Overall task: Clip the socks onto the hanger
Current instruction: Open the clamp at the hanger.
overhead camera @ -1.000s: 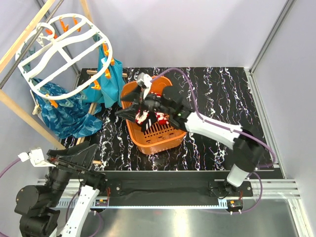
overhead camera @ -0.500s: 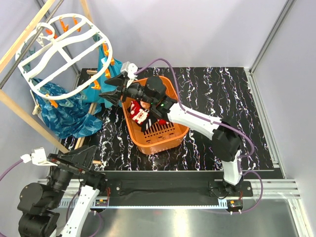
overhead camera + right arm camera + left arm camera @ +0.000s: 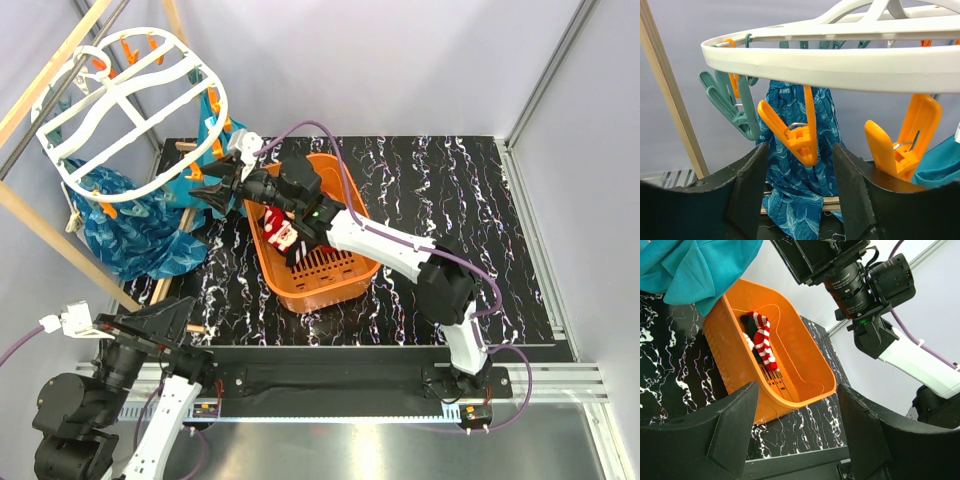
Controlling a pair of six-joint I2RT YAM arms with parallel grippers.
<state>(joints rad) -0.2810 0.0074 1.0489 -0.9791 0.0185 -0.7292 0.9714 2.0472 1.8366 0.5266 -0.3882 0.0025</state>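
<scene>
Right gripper point(image 3: 214, 186), top view: fingers apart, holding nothing, over the black marbled table's point(image 3: 450, 200) far-left part, under the hanger point(image 3: 130, 100). Socks point(image 3: 283, 232) lie in the orange basket point(image 3: 330, 290). Grey walls all round.

Left wrist view: left gripper point(image 3: 797, 405) spread, holding nothing. The striped sock shows clearly; the hanger is out of frame.

Right wrist view: an orange peg point(image 3: 799, 137) sits between the fingers; the hanger rim is cut off.

Orange basket point(image 3: 325, 292) on black marbled table point(image 3: 450, 200), teal-blue cloths point(image 3: 140, 235) beside it, wooden pole frame point(image 3: 50, 232) at left
</scene>
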